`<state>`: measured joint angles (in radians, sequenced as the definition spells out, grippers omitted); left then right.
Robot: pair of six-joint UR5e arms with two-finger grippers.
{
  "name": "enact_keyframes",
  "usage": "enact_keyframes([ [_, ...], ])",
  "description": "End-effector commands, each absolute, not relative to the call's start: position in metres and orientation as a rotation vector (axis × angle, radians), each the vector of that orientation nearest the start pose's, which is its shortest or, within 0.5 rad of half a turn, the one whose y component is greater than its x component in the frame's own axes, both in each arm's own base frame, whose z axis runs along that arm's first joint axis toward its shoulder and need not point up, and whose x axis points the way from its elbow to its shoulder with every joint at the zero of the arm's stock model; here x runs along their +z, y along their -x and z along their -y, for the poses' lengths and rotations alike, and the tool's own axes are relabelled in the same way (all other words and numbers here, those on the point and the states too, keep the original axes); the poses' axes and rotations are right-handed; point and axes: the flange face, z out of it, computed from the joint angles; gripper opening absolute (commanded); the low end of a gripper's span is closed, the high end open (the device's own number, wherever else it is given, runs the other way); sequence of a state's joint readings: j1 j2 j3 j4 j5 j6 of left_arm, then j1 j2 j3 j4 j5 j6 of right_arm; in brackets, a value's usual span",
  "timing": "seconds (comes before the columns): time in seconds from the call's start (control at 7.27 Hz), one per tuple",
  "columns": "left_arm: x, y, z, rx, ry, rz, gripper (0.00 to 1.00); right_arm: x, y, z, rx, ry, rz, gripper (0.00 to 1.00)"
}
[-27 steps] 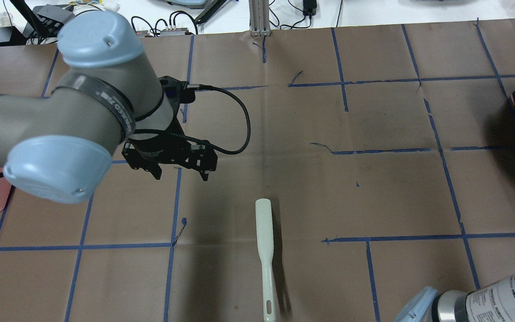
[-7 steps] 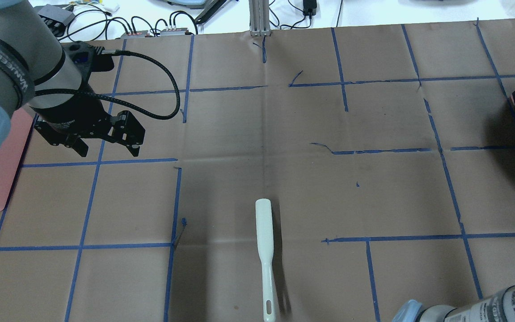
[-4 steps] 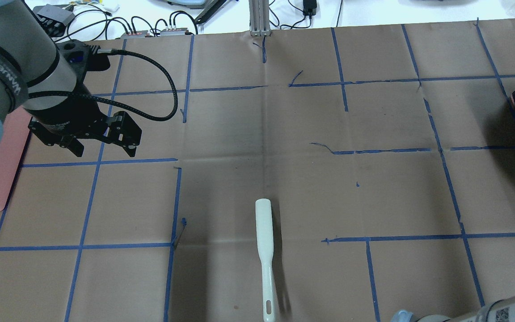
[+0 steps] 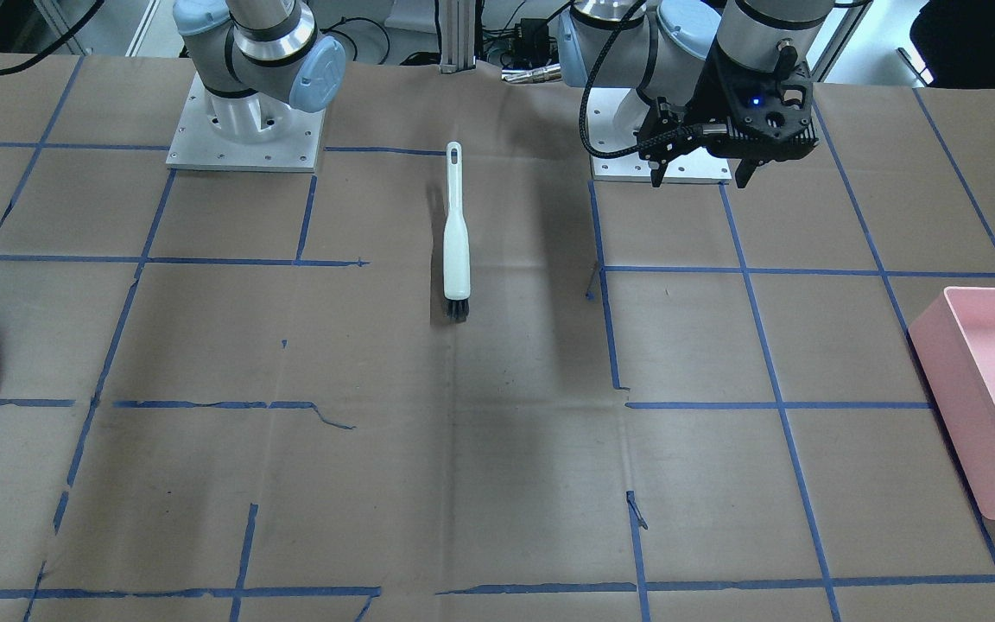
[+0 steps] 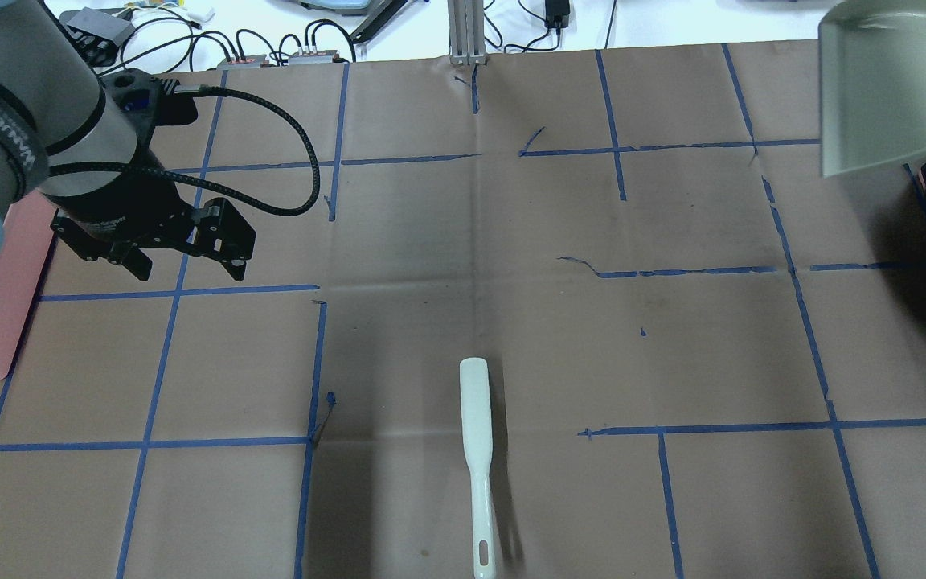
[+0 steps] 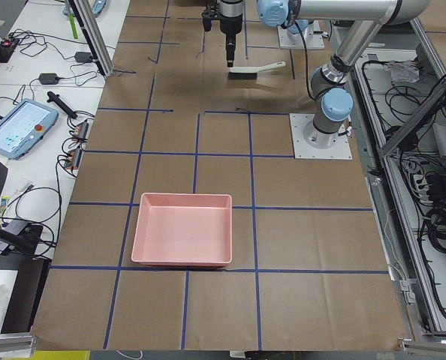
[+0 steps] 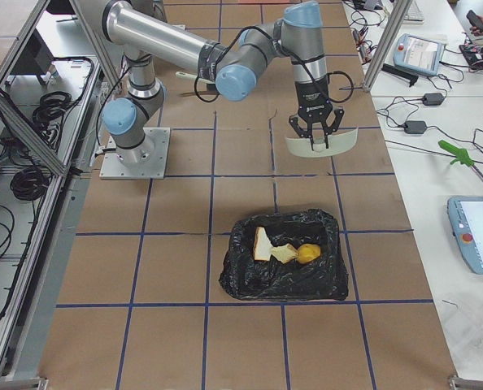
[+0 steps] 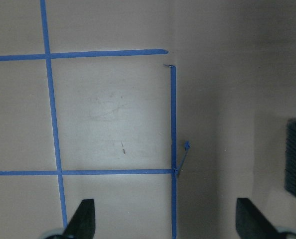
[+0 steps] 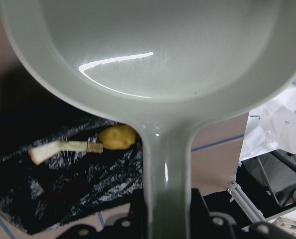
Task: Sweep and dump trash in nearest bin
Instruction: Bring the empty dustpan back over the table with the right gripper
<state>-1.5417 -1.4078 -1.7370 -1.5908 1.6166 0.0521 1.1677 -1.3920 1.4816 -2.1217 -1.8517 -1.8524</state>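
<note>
Trash (image 7: 284,252) sits inside black bin (image 7: 250,284); dump looks done. Right tool (image 7: 315,136) grips empty dustpan (image 9: 148,45) handle, raised near bin. Left tool (image 5: 182,269) spread, empty. Brush (image 5: 475,426) on table (image 5: 592,346). Probably only putting dustpan down remains.

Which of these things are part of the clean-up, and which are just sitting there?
Job: dustpan in the right gripper, brush, black bin, potato-like lump, bread slices.
Lying about: pink tray, touchscreen pendant on the side bench.
</note>
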Motion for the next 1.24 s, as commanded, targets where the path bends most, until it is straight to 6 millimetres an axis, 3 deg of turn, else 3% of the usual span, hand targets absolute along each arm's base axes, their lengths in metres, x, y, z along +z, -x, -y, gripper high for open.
enact_keyframes([
  [0.0,0.482,0.116,0.423,0.024,-0.036,-3.094,0.99,0.494,0.036,0.603,0.082,-1.537,2.146,0.02],
  [0.14,0.483,0.116,0.423,0.024,-0.036,-3.094,0.99,0.485,-0.008,0.608,0.19,-1.485,2.242,0.02],
  [0.41,0.477,0.117,0.423,0.033,-0.036,-3.101,0.99,0.451,-0.076,0.618,0.325,-1.291,2.547,0.02],
  [0.83,0.481,0.117,0.423,0.022,-0.034,-3.102,0.99,0.407,-0.202,0.611,0.362,-0.883,2.859,0.02],
  [1.1,0.479,0.117,0.423,0.024,-0.034,-3.102,0.99,0.374,-0.26,0.6,0.314,-0.621,2.997,0.02],
])
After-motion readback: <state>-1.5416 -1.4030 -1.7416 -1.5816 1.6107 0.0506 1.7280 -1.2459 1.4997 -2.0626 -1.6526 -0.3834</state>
